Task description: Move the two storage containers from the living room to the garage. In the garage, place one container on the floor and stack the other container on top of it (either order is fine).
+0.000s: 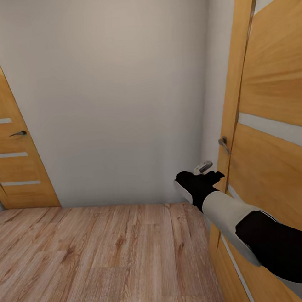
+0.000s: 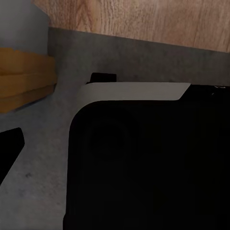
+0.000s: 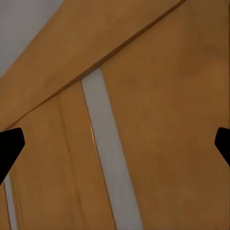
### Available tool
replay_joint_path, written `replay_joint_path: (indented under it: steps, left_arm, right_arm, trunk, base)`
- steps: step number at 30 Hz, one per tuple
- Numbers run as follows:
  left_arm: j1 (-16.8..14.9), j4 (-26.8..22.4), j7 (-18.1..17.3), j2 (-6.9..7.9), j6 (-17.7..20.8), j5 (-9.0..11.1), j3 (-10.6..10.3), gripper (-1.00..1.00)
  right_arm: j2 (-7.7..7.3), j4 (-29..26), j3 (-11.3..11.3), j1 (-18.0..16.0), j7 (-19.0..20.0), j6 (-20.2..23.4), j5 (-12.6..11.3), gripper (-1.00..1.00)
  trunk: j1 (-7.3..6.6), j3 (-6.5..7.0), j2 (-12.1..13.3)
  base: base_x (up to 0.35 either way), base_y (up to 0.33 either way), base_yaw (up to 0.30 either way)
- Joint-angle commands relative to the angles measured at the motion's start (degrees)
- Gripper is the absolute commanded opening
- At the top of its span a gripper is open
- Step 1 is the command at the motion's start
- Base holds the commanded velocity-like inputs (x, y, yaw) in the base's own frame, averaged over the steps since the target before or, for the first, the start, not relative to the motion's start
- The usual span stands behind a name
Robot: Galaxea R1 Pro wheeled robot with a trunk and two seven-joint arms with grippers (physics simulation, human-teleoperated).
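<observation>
The two storage containers are out of view. My right arm reaches forward towards the wooden door [image 1: 276,111] at the right. My right gripper [image 1: 201,179] is short of the door, clear of its silver handle [image 1: 203,166]. In the right wrist view the right gripper [image 3: 115,148] is open, its black fingertips [image 3: 9,148] far apart with nothing between them, facing a door panel with a pale stripe [image 3: 110,158]. One black fingertip [image 2: 9,151] of my left gripper shows at the frame's edge, over a grey surface [image 2: 43,143], beside a black-and-white part of the robot [image 2: 143,158].
A white wall [image 1: 118,103] closes the view ahead. A second wooden door [image 1: 6,137] with a dark handle [image 1: 18,133] stands shut at the far left. Light wood-plank flooring [image 1: 88,268] stretches in front and to the left.
</observation>
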Motion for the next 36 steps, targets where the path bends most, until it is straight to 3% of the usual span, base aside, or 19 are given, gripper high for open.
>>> replay_joint_path:
  steps: [1, 4, 8, 12, 13, 16, 18, 21, 22, 24, 26, 30, 35, 36]
  left_arm:
    - [0.0, -0.04, 0.05, -0.01, -0.13, 0.34, 0.04, 1.0]
    - [0.0, -0.05, 0.03, -0.01, -0.13, 0.34, 0.04, 1.0]
    - [0.0, -0.06, 0.03, -0.01, -0.13, 0.34, 0.04, 1.0]
    - [0.0, -0.06, 0.03, -0.01, -0.13, 0.34, 0.04, 1.0]
    - [0.0, -0.06, 0.03, -0.01, -0.13, 0.34, 0.04, 1.0]
    - [0.0, -0.06, 0.03, -0.01, -0.13, 0.34, 0.04, 1.0]
    - [0.0, -0.06, 0.03, -0.01, -0.13, 0.34, 0.04, 1.0]
    - [0.0, -0.06, 0.06, -0.01, -0.13, 0.34, 0.04, 1.0]
    - [0.0, -0.06, 0.07, -0.01, -0.13, 0.34, 0.04, 1.0]
    - [0.0, -0.06, 0.07, -0.01, -0.13, 0.34, 0.04, 1.0]
    - [0.0, -0.06, 0.06, -0.01, -0.13, 0.34, 0.04, 1.0]
    - [0.0, -0.06, 0.05, -0.01, -0.13, 0.34, 0.05, 1.0]
    - [0.0, -0.06, 0.08, -0.01, -0.13, 0.34, 0.04, 1.0]
    - [0.0, -0.06, 0.08, -0.01, -0.13, 0.34, 0.04, 1.0]
  right_arm:
    - [0.0, -0.05, 0.39, -0.07, -0.41, 0.24, -0.64, 1.0]
    - [0.0, -0.23, 0.34, -0.07, -0.31, 0.08, -2.04, 1.0]
    - [0.0, -0.49, 0.32, 0.03, 0.01, -0.83, -7.49, 1.0]
    - [0.0, -0.72, 0.31, 0.78, 0.68, -4.78, -14.16, 1.0]
    - [0.0, -0.75, 0.33, 1.09, 1.05, -5.55, -14.73, 1.0]
    - [0.0, -0.95, 0.45, 3.85, 5.34, -8.81, -16.13, 1.0]
    - [0.0, -1.19, 0.53, 6.84, 13.15, -10.31, -16.27, 1.0]
    - [0.0, -1.27, 0.72, 10.01, 20.4, -11.3, -16.13, 1.0]
    - [0.0, -1.29, 0.84, 11.96, 23.4, -12.29, -16.03, 1.0]
    - [0.0, -1.3, 0.92, 13.84, 25.12, -13.55, -15.47, 1.0]
    - [0.0, -1.31, 1.03, 16.91, 26.79, -15.32, -13.43, 1.0]
    - [0.0, -1.31, 1.04, 22.7, 32.63, -19.72, -6.67, 1.0]
    - [0.0, -0.7, 1.01, 27.26, 41.44, -25.02, 1.73, 1.0]
    - [0.0, -0.54, 1.01, 27.64, 42.66, -25.39, 2.33, 1.0]
  trunk:
    - [0.0, -0.06, -0.03]
    - [0.0, -0.06, -0.03]
    - [0.0, -0.06, -0.03]
    - [0.0, -0.06, -0.03]
    - [0.0, -0.06, -0.03]
    - [0.0, -0.06, -0.03]
    - [0.0, -0.06, -0.03]
    - [0.0, -0.06, -0.03]
    - [0.0, -0.06, -0.03]
    - [0.0, -0.06, -0.03]
    - [0.0, -0.06, -0.03]
    - [0.0, -0.06, -0.03]
    - [0.0, -0.06, -0.03]
    - [0.0, -0.06, -0.03]
  base:
    - [0.0, 0.0, 0.0]
    - [0.0, 0.0, 0.0]
    - [0.0, 0.0, 0.0]
    - [0.0, 0.0, 0.0]
    - [0.0, 0.0, 0.0]
    - [0.0, 0.0, 0.0]
    - [0.0, 0.0, 0.0]
    - [0.0, 0.0, 0.0]
    - [0.0, 0.0, 0.0]
    - [0.0, 0.0, 0.0]
    - [0.0, 0.0, 0.0]
    - [0.0, 0.0, 0.0]
    - [0.0, 0.0, 0.0]
    - [0.0, 0.0, 0.0]
